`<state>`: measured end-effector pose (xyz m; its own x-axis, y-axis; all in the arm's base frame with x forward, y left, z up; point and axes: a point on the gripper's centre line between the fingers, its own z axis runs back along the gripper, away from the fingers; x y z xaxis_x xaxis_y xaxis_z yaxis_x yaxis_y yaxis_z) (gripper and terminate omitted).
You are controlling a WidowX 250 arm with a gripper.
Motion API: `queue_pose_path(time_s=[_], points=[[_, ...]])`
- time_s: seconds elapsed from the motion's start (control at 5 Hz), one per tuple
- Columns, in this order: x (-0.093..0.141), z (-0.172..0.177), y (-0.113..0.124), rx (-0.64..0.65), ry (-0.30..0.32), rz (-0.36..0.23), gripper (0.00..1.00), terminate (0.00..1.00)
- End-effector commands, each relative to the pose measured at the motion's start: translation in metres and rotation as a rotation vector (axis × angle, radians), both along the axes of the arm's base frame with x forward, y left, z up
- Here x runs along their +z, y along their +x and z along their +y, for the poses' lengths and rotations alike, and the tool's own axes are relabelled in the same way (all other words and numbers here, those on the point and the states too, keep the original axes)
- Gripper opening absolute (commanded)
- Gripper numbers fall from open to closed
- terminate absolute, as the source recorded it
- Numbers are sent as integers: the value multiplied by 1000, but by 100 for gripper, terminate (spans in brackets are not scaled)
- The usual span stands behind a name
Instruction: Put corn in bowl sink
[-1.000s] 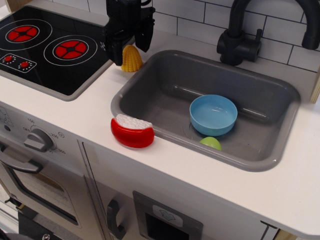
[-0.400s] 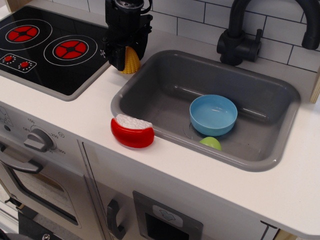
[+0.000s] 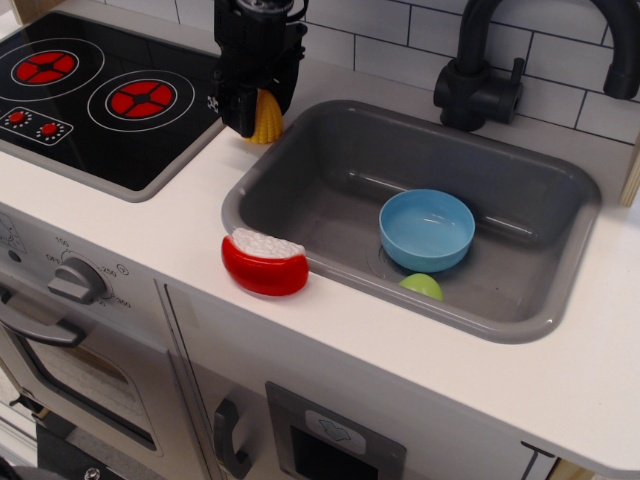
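Note:
The yellow ribbed corn (image 3: 266, 126) stands on the white counter at the sink's back left corner, beside the stove. My black gripper (image 3: 260, 116) is down over it, its fingers pressed against the corn's two sides, and covers the corn's upper part. The light-blue bowl (image 3: 427, 229) sits upright and empty inside the grey sink (image 3: 330, 150), right of the middle, well to the right of the gripper.
A small green rounded toy (image 3: 421, 286) lies in the sink just in front of the bowl. A red dish with a white top (image 3: 265, 263) sits on the counter at the sink's front left corner. A black faucet (image 3: 480, 75) stands behind the sink. The stove (image 3: 100, 100) is on the left.
The gripper has come down over the corn and its fingers have closed in from wide apart to pressing on the corn's sides. The corn has stayed in place.

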<state>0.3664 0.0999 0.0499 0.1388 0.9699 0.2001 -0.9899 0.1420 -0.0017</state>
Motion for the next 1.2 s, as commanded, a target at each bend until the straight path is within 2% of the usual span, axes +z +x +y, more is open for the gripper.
queue_pose_path(time_s=[0.0, 0.2, 0.6, 0.8, 1.0], points=[[49, -48, -5, -54, -6, -72, 0, 0], [33, -76, -10, -53, -12, -60, 0, 0], [-2, -124, -9, -54, -67, -38, 0, 0], [-19, -139, -8, -59, -77, -30, 0, 0], [-24, -148, -10, -50, -67, -20, 0, 0]])
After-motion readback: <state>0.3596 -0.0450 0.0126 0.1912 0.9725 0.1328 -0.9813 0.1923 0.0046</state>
